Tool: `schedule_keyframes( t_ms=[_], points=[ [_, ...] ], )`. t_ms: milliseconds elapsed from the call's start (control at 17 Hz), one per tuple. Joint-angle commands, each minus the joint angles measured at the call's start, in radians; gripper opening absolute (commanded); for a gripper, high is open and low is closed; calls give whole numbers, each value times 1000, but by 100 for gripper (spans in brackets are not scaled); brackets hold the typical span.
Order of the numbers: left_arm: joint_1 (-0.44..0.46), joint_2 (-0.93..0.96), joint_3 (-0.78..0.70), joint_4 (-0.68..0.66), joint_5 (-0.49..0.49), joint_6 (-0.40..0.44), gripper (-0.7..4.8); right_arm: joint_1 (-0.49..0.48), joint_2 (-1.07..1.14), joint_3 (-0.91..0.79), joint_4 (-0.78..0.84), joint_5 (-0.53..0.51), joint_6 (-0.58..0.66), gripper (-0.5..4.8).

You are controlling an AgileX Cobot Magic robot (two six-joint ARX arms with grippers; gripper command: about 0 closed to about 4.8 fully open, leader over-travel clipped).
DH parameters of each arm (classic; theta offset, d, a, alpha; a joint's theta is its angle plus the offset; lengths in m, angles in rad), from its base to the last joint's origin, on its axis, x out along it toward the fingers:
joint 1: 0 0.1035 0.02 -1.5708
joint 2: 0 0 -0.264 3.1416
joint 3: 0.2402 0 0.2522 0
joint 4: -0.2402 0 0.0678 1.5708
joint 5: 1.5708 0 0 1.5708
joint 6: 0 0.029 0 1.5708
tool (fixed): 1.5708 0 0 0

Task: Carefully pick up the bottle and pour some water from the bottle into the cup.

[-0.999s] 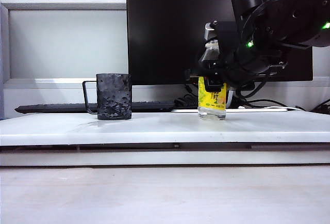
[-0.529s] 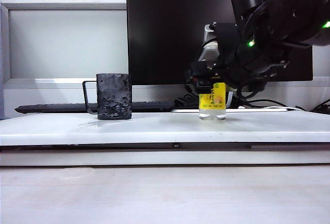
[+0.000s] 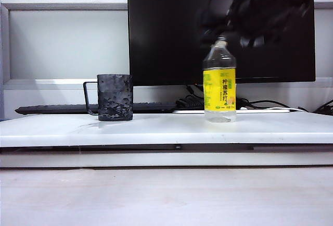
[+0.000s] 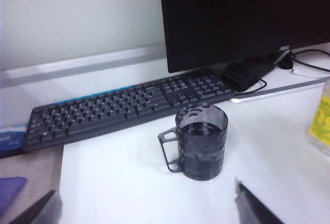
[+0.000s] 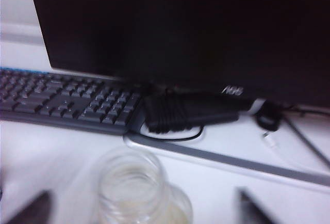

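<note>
The bottle [image 3: 219, 80] stands upright, uncapped mouth up.

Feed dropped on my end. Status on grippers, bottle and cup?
Right gripper open above the bottle, nothing held. Left gripper open, short of the cup. Bottle upright on table, cup holds water. Nothing between them.

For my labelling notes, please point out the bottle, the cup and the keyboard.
bottle [image 3: 219, 88], exterior view, on its yellow label.
cup [image 3: 115, 97], exterior view, on its bumpy wall.
keyboard [image 4: 129, 102], left wrist view, on its keys.
</note>
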Motion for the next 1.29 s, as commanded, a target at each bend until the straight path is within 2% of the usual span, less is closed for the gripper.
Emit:
schedule_keyframes(
  t_ms=[59,176,470,588,705,764,823,940,999,1058,1116,1175,1293],
  points=[
    [1,0,-1,8,5,-4,479,1,-61,3,-114,-12,-5,479],
    [1,0,-1,8,5,-7,479,5,-123,3,-178,-61,-5,479],
    [1,-1,-1,3,4,-7,479,7,-356,4,-255,-59,-5,479],
    [2,-4,-1,0,-42,29,479,7,-500,4,-342,-59,-7,479],
    [2,-66,0,0,-92,91,479,6,-707,6,-462,-59,-68,479],
    [0,-108,1,-1,-90,72,479,6,-790,8,-513,-60,-69,479],
    [1,-188,1,-13,-62,11,479,7,-905,8,-608,-69,-69,479],
    [1,-348,1,-64,6,-87,479,7,-1070,7,-806,-90,-69,479],
    [1,-449,0,-111,21,-93,479,4,-1161,6,-940,-89,-69,479],
    [2,-548,0,-221,23,-93,479,5,-1249,-10,-1107,-90,-67,469],
    [1,-589,0,-324,24,-93,479,4,-1293,-47,-1154,-90,-63,458],
    [2,-609,-3,-438,19,-93,479,4,-1329,-118,-1120,-94,-50,458],
    [2,-606,-32,-493,13,-93,479,4,-1339,-231,-1019,-103,-48,458]
  ],
)
